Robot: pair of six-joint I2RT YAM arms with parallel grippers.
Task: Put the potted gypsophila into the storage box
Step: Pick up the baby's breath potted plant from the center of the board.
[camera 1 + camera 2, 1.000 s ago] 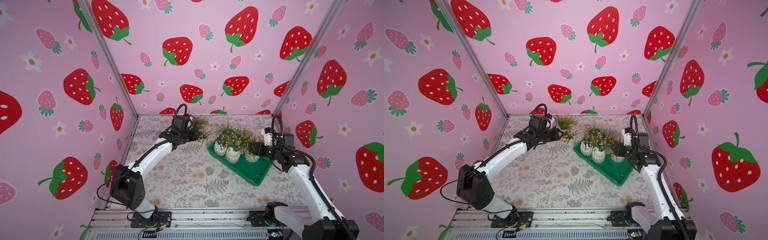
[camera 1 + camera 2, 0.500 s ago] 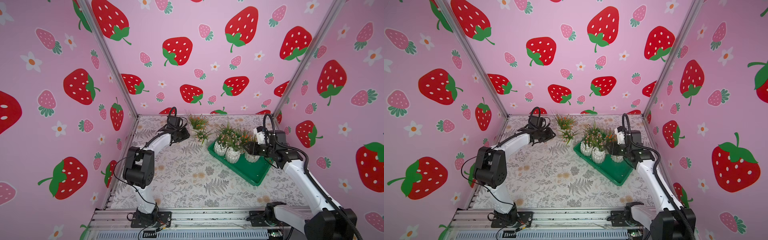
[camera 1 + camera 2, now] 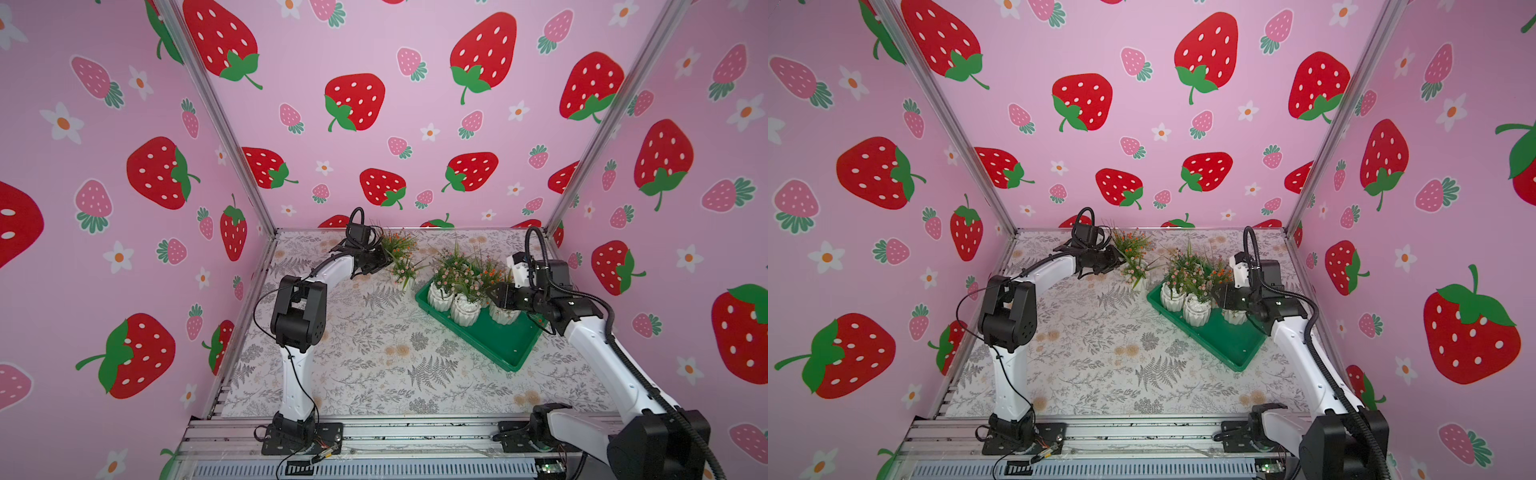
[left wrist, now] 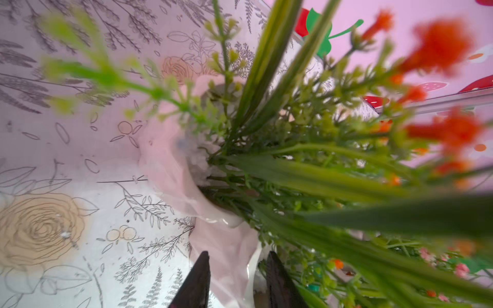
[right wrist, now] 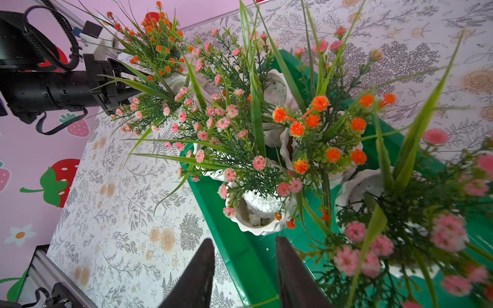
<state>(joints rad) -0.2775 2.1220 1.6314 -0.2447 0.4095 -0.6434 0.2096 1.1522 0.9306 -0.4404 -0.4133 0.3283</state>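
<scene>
- Both top views look from high above the arm bases, down and forward over the whole table (image 3: 374, 332), and give nearly the same picture.
- The left wrist camera is very near a white pot (image 4: 229, 253), so much is blurred.
- The right wrist camera looks down on the storage box (image 5: 240, 253), which both top views show too.

Bright, even, diffuse light covers the pink strawberry-print walls (image 3: 415, 50), and shadows on the floral-patterned bench (image 3: 374, 353) are faint. The left wrist view shows orange flowers (image 4: 440, 45) and green blades (image 4: 320, 176) badly blurred. In the right wrist view, the nearest pink blooms (image 5: 450, 234) go soft.
</scene>
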